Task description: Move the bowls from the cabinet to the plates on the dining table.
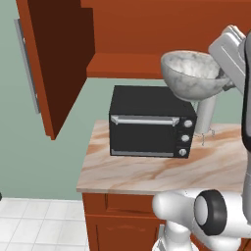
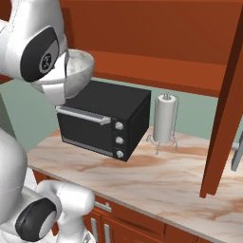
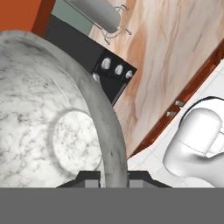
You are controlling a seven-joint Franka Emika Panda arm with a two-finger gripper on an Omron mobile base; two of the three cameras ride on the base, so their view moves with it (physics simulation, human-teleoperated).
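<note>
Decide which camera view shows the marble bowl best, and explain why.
The left base view: the bowl shows whole, rim and outside, held up above the oven. The hand view crops it to inside and rim. In the right base view the arm hides most of it.

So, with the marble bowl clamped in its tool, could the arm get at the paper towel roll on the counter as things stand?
Probably not to grasp it: the tool is shut on the marble bowl's rim, so it has no free grip. The paper towel roll itself stands unobstructed beside the black oven.
</note>
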